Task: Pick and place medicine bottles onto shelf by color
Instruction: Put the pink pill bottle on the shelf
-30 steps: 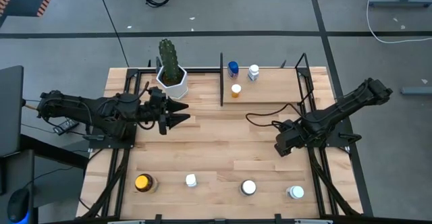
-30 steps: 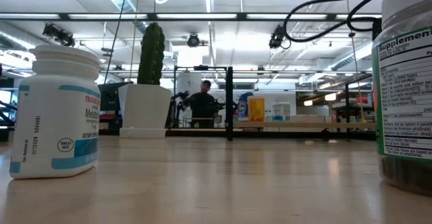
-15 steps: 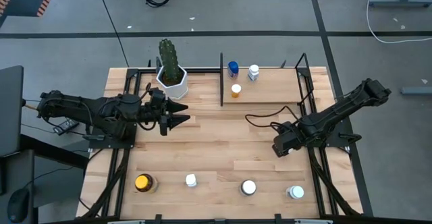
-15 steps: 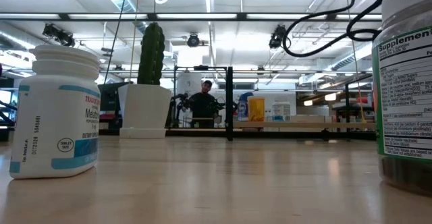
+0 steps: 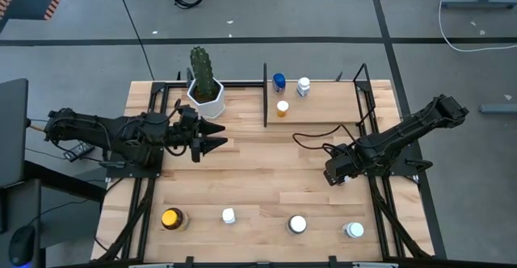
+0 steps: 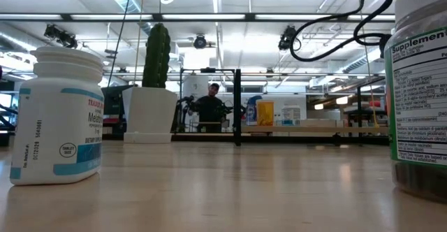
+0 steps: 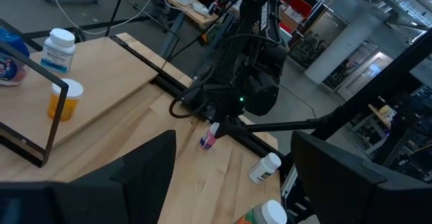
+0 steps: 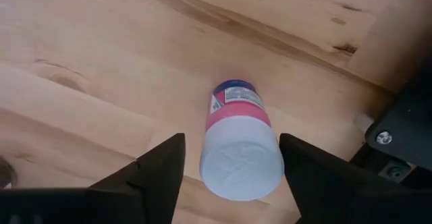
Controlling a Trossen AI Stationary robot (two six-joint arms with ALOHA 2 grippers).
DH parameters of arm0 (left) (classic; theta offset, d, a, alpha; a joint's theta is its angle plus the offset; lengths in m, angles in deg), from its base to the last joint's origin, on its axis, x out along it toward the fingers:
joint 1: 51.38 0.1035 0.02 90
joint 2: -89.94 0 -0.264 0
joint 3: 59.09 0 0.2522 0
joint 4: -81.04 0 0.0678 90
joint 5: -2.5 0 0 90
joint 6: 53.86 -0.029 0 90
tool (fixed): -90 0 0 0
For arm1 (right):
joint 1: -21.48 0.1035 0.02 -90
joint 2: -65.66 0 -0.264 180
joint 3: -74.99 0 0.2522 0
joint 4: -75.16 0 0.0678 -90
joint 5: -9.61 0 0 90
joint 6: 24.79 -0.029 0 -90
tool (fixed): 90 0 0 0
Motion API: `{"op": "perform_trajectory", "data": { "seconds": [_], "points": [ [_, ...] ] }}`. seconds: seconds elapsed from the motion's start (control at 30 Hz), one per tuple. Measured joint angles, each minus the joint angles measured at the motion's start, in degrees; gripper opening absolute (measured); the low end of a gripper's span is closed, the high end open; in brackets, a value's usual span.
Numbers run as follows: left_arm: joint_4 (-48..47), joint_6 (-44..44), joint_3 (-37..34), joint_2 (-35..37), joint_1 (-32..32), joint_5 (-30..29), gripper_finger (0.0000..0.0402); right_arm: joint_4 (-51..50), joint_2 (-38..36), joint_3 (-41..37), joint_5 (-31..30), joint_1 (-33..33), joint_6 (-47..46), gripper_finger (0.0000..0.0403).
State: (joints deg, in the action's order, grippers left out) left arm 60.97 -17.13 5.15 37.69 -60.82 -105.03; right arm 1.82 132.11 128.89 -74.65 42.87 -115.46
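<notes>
A small pink bottle (image 8: 237, 140) with a white cap (image 8: 241, 158) stands on its base on the wooden tabletop, near the right side rail. My right gripper (image 8: 231, 150) points down over it, open, one finger on each side of the cap, with a narrow gap showing. The left wrist view shows the same bottle (image 7: 210, 136) under that gripper (image 5: 335, 173). My left gripper (image 5: 212, 136) hovers open at the table's left, beside the cactus pot. The shelf (image 5: 327, 106) at the far right carries a blue (image 5: 279, 81), a white (image 5: 304, 85) and an orange bottle (image 5: 282, 107).
Along the near edge stand an amber bottle (image 5: 171, 218) and three white-capped bottles (image 5: 229, 215), (image 5: 298, 224), (image 5: 353, 230). A cactus in a white pot (image 5: 205, 94) is at the far left. Black shelf posts (image 5: 265, 97) and a side rail (image 5: 378, 195) border the right gripper's spot.
</notes>
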Motion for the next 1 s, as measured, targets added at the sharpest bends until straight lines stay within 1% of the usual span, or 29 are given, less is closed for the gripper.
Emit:
{"op": "perform_trajectory", "data": {
  "seconds": [0.1, 0.23, 0.57, 0.67, 1.0],
  "points": [
    [0.0, 0.0, 0.0, 0.0, 0.0, 0.0, 0.0297, 0.0, 0.0, 0.0, 0.9, 0.0, 0.5, 0.0236],
    [0.0, 0.0, 0.0, 0.0, 0.0, 0.0, 0.0297, 0.0, 0.0, 0.0, 1.7, 0.0, 2.1, 0.0237],
    [0.0, 0.0, 0.0, 0.0, 0.0, 0.0, 0.0297, -0.1, 0.0, 0.0, 1.7, 0.0, 5.2, 0.0287],
    [0.0, 0.0, 0.0, 0.0, 0.0, 0.0, 0.0297, -0.4, 0.0, 0.0, 1.7, 0.0, 5.5, 0.0296],
    [0.0, 0.1, 0.0, 0.0, -0.1, 0.0, 0.0297, -0.4, 0.0, -1.9, 3.1, 0.1, 3.6, 0.0283]
  ]
}}
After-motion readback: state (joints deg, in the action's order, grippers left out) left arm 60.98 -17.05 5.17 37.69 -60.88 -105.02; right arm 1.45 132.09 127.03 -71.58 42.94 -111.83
